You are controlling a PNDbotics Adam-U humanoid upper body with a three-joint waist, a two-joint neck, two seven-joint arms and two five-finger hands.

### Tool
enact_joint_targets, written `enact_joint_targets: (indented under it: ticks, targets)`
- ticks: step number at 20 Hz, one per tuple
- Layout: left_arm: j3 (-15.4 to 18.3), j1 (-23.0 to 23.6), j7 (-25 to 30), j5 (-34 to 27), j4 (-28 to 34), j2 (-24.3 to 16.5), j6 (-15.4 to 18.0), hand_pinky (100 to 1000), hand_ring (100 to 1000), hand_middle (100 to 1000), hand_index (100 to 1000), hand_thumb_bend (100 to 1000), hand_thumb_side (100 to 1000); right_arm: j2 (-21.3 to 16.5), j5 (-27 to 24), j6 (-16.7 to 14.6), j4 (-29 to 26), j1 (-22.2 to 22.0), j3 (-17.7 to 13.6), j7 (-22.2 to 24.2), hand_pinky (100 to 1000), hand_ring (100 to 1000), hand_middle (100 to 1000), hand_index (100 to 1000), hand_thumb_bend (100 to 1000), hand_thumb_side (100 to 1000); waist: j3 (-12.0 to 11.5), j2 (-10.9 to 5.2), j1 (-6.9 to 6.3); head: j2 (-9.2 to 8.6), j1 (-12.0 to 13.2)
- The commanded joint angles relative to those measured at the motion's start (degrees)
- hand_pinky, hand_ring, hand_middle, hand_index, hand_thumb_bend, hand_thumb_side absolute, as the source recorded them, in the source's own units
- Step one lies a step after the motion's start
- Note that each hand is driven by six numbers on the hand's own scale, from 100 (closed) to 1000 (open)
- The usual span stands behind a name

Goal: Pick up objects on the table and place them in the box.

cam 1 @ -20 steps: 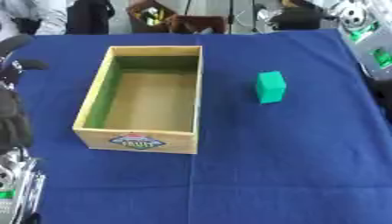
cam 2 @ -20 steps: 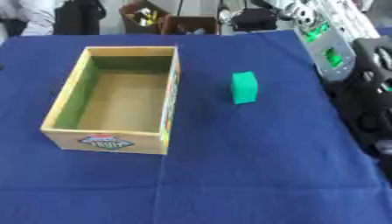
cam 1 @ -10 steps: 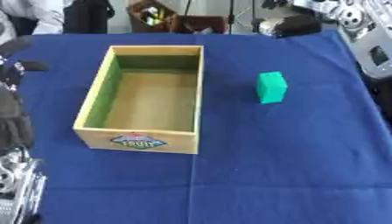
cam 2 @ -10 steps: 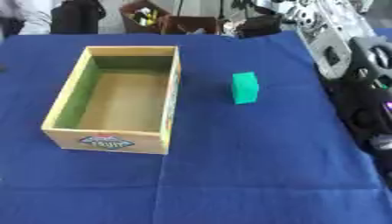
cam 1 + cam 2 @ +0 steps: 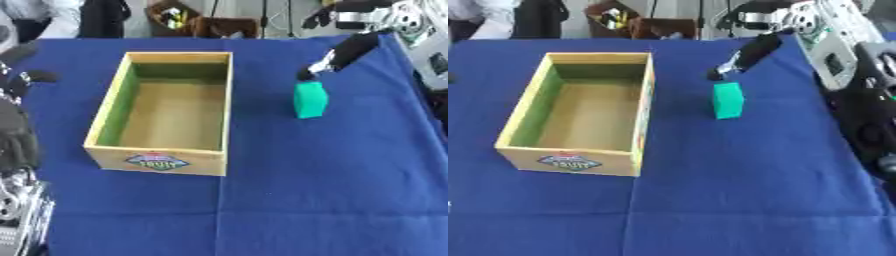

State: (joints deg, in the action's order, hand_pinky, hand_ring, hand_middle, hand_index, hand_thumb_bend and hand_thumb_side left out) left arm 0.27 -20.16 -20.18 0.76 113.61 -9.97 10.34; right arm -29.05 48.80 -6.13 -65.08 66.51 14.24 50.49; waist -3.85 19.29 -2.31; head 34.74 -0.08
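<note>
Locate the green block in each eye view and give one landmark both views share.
Left eye view: green block right of centre, upper half, right of the wooden box.
Right eye view: same block just right of centre, upper half.
Shared landmark: the box's front label.

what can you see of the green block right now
The green block is a small, plain, solid-looking cuboid, standing upright on the blue cloth to the right of the wooden box, apart from it. Its faces look smooth and unmarked. The right hand reaches down from the upper right, its fingers extended to just above the block's top far edge; whether they touch cannot be told. Nothing else is near it.
</note>
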Motion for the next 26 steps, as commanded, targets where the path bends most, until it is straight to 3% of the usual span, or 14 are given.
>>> enact_joint_targets:
  ticks: [1,8,14,26]
  targets:
    - [-0.01,-0.24,0.06,-0.16,0.98,-0.75,-0.11,504,717,872,752,100,968,-1.85,-0.31,-1.45,1.01,0.73,0.82,1.39,932,971,952,1000,464,513,0.02,-1.06,0.06,-0.16,-0.01]
    - [0.0,-0.25,0.08,-0.2,0.98,-0.74,-0.1,504,718,873,752,100,967,-2.67,1.58,-4.19,2.91,0.02,2.15,1.47,922,956,952,1000,380,473,0.12,-1.0,0.02,-0.05,-0.03]
    - [-0.13,-0.27,0.29,-0.27,0.98,-0.61,-0.13,504,718,873,752,100,966,-2.8,1.76,-4.66,3.4,-0.92,2.97,1.47,918,952,955,1000,301,434,0.01,-1.01,-0.15,-0.15,-0.24]
    - [-0.2,-0.51,0.44,-0.36,0.98,-0.38,-0.22,506,719,874,752,100,968,-2.24,1.59,-5.18,4.32,-1.73,4.01,1.47,905,940,932,1000,341,443,-0.21,-0.65,-0.4,-0.42,-0.55]
